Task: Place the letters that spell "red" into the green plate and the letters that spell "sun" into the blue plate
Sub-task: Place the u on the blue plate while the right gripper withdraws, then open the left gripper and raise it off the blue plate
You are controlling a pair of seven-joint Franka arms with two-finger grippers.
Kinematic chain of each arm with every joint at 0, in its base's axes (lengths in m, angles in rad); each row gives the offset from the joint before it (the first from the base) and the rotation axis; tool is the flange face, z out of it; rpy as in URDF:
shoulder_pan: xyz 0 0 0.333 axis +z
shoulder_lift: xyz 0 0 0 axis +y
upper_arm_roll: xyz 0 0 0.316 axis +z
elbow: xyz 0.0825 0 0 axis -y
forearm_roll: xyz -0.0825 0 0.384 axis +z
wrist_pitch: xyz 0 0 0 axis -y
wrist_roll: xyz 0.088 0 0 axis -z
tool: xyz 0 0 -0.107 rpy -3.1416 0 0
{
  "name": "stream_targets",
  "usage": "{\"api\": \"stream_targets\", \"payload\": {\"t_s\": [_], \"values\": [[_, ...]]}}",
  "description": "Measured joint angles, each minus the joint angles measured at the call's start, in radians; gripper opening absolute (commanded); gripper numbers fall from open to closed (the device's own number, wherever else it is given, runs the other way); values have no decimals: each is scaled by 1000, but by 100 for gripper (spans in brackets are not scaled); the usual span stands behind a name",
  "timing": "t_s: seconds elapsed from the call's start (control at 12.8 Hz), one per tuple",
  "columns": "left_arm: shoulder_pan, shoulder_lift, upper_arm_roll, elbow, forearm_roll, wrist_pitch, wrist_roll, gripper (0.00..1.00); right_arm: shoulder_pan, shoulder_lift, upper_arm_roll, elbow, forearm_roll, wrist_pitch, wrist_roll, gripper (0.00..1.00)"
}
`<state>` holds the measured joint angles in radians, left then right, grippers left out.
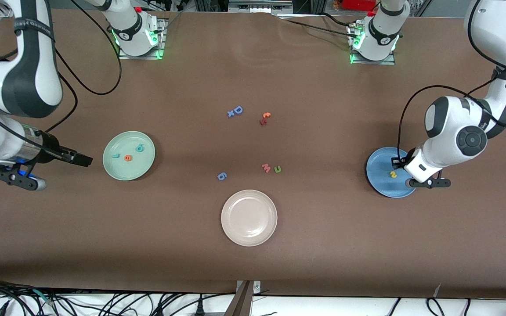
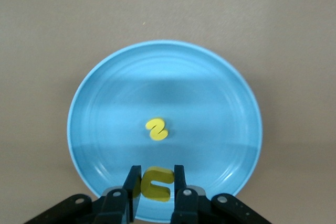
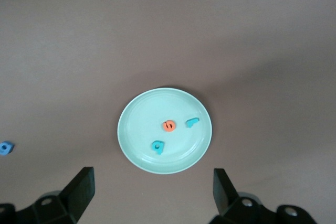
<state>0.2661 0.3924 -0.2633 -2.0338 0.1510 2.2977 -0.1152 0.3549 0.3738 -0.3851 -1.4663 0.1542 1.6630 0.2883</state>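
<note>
Three "red" letters (image 1: 128, 153) fill the green plate (image 1: 114, 169) at frame left, right gripper (image 3: 152, 195) wide; left gripper (image 2: 157, 184), lower right, pinches the yellow "u" (image 2: 157, 183) over the blue plate (image 2: 210, 108) for release.

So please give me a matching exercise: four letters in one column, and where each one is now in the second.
1. orange e
2. yellow s
3. yellow u
4. green n

A. on the bare table beside the pink letter
B. in the left gripper
C. lying in the blue plate
D. in the green plate

Pairs: 1-D, 2-C, 3-B, 4-A
</note>
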Motion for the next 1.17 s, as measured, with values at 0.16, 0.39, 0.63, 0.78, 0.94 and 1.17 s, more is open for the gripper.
{"api": "stream_targets", "payload": {"t_s": [0.16,0.39,0.63,0.78,0.94,1.17], "values": [[25,-14,0,-55,0,61,28,51,0,-14,0,5,0,-20,-10,100],[32,-12,0,-84,0,105,39,100,2,-53,1,24,-5,-40,-115,100],[32,-12,-3,-77,0,110,39,100,5,-89,9,23,-55,-44,-211,100],[28,-12,-19,-59,-22,110,37,100,9,-107,21,1,-71,-24,-230,100],[6,-12,-54,-21,-55,81,-6,100,7,-127,38,-46,-75,22,-233,99],[-94,-11,-66,24,-55,39,-173,100,-125,-145,196,-70,-118,44,-212,99]]}}
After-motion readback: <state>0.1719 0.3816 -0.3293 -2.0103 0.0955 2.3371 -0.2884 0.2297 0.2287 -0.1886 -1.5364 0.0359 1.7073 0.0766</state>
